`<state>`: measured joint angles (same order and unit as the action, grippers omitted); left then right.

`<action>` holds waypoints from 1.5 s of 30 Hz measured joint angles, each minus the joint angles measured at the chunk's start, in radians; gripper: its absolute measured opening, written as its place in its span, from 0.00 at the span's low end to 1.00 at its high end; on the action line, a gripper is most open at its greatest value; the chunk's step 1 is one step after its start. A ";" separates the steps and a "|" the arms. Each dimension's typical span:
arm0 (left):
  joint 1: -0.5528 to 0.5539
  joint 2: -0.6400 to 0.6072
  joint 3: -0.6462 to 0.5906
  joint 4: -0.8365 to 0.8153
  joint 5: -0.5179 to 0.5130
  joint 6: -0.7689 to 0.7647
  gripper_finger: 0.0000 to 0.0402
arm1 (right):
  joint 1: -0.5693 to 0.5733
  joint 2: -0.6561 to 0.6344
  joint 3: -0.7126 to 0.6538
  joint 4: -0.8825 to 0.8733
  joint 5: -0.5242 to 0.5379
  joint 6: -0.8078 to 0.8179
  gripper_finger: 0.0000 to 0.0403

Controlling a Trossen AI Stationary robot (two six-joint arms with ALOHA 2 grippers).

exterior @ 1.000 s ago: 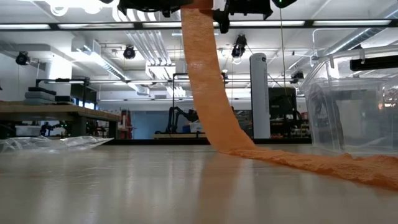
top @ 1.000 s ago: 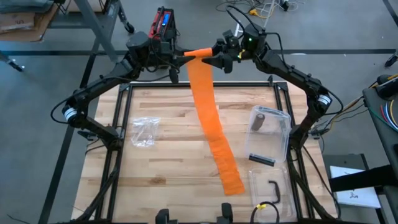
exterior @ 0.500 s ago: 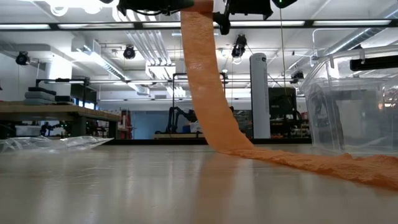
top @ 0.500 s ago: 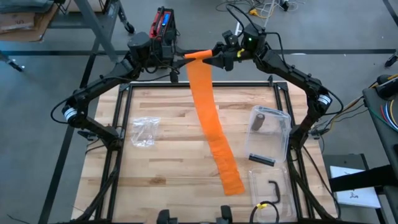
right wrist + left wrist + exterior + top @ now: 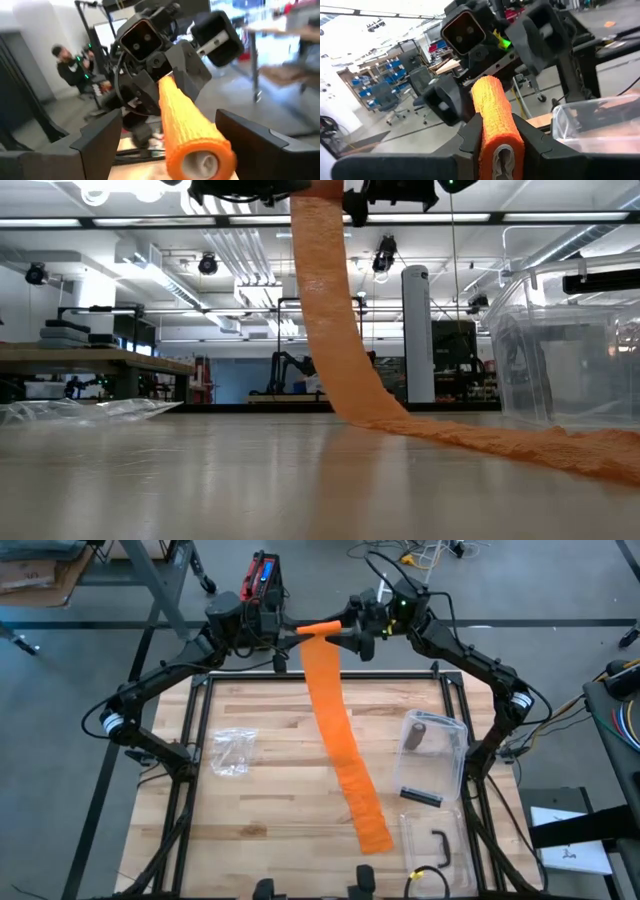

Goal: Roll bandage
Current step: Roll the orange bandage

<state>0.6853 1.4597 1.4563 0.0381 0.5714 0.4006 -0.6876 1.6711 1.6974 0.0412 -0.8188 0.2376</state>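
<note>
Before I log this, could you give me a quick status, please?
Left gripper shut on bandage roll. Right gripper open around it. Tail trails across table.

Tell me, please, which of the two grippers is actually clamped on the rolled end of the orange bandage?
The left gripper: its fingers press both sides of the orange bandage roll. The right gripper's fingers stand wide apart on either side of the roll, without touching it.

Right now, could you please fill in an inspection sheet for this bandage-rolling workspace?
Surface: wooden table.
Job's things: orange bandage, rolled end raised, tail trailing across the table.
Clutter: crumpled plastic bag; clear bin; black hook-shaped piece.
Grippers: left tool shut on the roll; right tool open around the roll's other end.
Cables: loose wires on the floor.
Surroundings: a person beyond the table.
</note>
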 joint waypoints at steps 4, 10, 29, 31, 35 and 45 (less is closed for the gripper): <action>0.000 0.000 0.000 0.012 0.015 -0.044 0.16 | 0.005 0.000 0.000 0.001 0.000 -0.095 0.79; 0.000 0.000 0.000 0.027 0.015 -0.044 0.16 | 0.024 0.000 0.000 0.001 0.000 0.006 0.80; -0.001 -0.002 -0.010 0.024 0.016 0.103 0.17 | 0.024 0.001 0.000 -0.003 -0.017 0.341 0.70; -0.001 -0.002 -0.010 0.022 0.016 0.135 0.16 | 0.024 0.002 0.000 -0.004 -0.015 0.349 0.69; -0.001 -0.002 -0.011 0.020 0.017 0.188 0.15 | 0.024 0.002 0.000 -0.001 -0.015 0.368 0.67; -0.001 -0.002 -0.011 0.002 -0.013 0.325 0.18 | 0.023 0.002 0.000 -0.002 0.014 0.394 0.60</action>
<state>0.6842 1.4578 1.4452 0.0401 0.5586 0.7252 -0.6647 1.6726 1.6970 0.0387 -0.8053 0.6315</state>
